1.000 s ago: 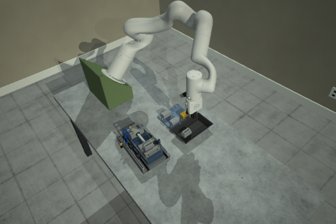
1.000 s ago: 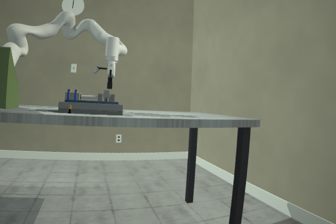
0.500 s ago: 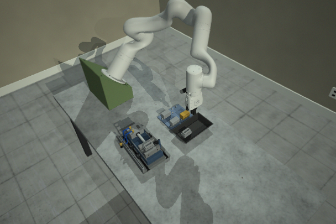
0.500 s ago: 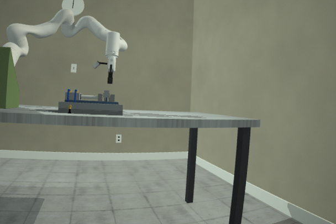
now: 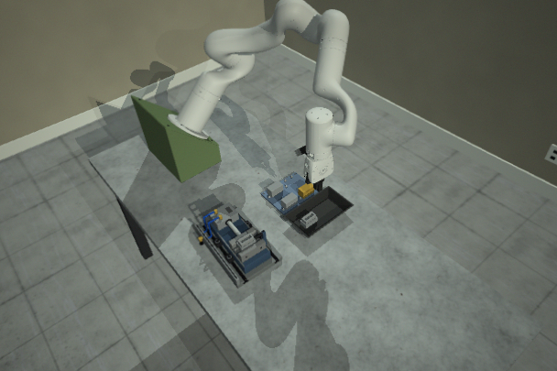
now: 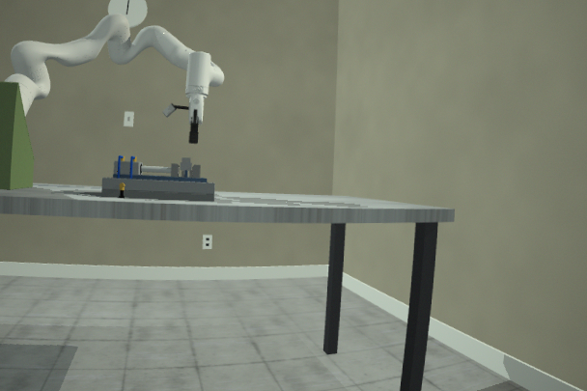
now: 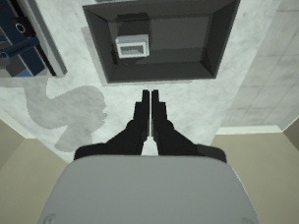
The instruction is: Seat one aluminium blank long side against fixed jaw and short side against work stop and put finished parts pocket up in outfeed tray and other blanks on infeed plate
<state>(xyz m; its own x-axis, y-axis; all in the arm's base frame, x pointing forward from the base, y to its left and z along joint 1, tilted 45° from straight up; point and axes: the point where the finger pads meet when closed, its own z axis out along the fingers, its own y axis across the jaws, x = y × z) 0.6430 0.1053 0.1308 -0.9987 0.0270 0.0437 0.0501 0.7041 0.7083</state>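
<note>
My tool (image 5: 318,186) (image 6: 193,141) (image 7: 150,100) hangs in the air near the dark tray (image 5: 327,212) (image 7: 177,46), its fingers drawn narrow with nothing between them, and inside that tray, toward its vise side, one finished grey part (image 5: 309,220) (image 7: 132,46) sits with its pocket up. Just beside the tray lies the blue plate (image 5: 287,190), carrying two grey blocks (image 5: 275,189) (image 5: 289,201) and a yellow block (image 5: 306,190), while farther from the tray, across the desk (image 5: 412,292) (image 6: 290,214) (image 7: 123,95), the vise (image 5: 257,263) (image 6: 159,188) (image 7: 51,54) has another grey part (image 5: 245,241) (image 6: 186,164) in its opening, poking above the jaws; I can't tell how it's seated.
</note>
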